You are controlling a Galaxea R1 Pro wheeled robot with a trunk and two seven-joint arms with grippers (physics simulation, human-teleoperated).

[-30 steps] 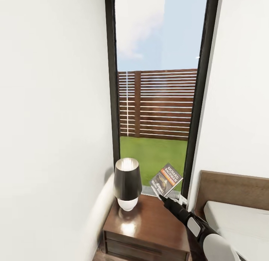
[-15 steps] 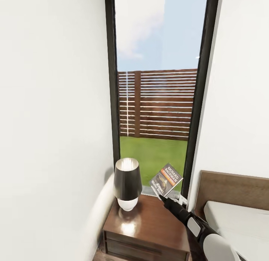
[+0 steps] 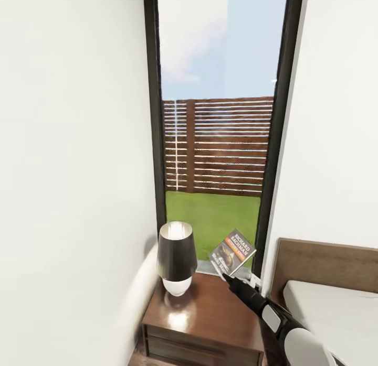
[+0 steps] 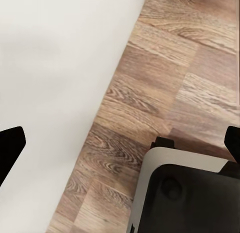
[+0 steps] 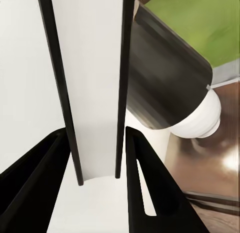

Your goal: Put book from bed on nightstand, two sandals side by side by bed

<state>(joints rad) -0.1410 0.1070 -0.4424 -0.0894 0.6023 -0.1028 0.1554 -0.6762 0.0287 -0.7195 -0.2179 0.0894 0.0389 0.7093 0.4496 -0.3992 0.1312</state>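
Now | right gripper (image 3: 224,275) pinching thick orange-banded hardcover book (image 3: 232,252) lower centre, above dark reddish-brown wooden nightstand (image 3: 210,316) | black-shaded white-based lamp (image 3: 176,257) beside | left gripper (image 4: 120,143) fingers spread over wood-plank floor (image 4: 165,93)

Lamp (image 3: 176,257) blocks nightstand's (image 3: 210,313) left; right half free.

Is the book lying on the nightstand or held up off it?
Held up. The book is tilted in the air above the nightstand, pinched at its lower edge by the right gripper.
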